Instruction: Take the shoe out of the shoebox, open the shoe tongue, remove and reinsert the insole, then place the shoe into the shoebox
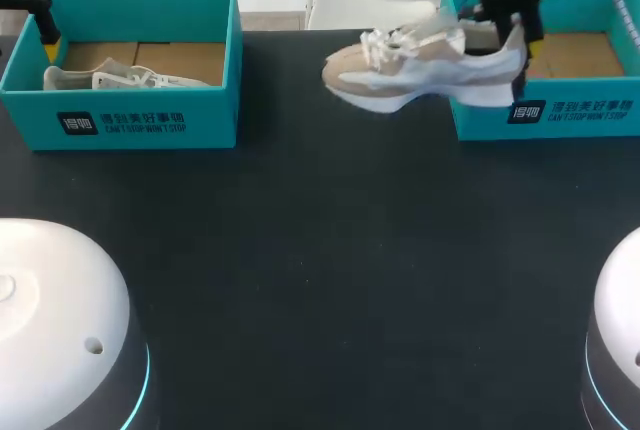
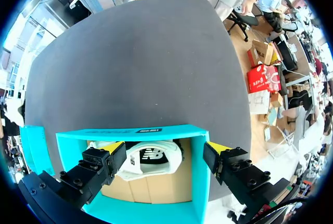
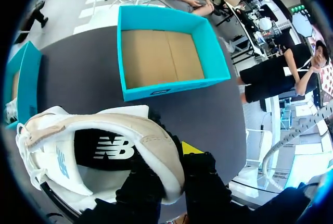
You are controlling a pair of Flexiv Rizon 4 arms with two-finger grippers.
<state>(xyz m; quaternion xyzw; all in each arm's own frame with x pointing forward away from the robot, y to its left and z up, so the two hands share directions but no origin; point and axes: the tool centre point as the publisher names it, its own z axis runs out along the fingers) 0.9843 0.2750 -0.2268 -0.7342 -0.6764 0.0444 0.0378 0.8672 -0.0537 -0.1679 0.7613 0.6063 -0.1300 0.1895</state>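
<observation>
Dark worktop (image 1: 320, 250): the left shoebox (image 1: 150, 120) at 10 o'clock holds a pale shoe (image 1: 120, 78) under the wide-open left hand (image 2: 165, 150). The right hand (image 3: 174, 174) clamps the lifted shoe (image 1: 410, 75) by its heel beside the right shoebox (image 1: 560, 115), 2 o'clock, showing only cardboard.

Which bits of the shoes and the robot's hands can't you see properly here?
- Head view: the right gripper's fingertips are mostly hidden behind the heel of the lifted shoe.
- Right wrist view: the heel collar hides one finger.
- Left wrist view: a finger of the left gripper covers part of the other shoe in the left shoebox.
</observation>
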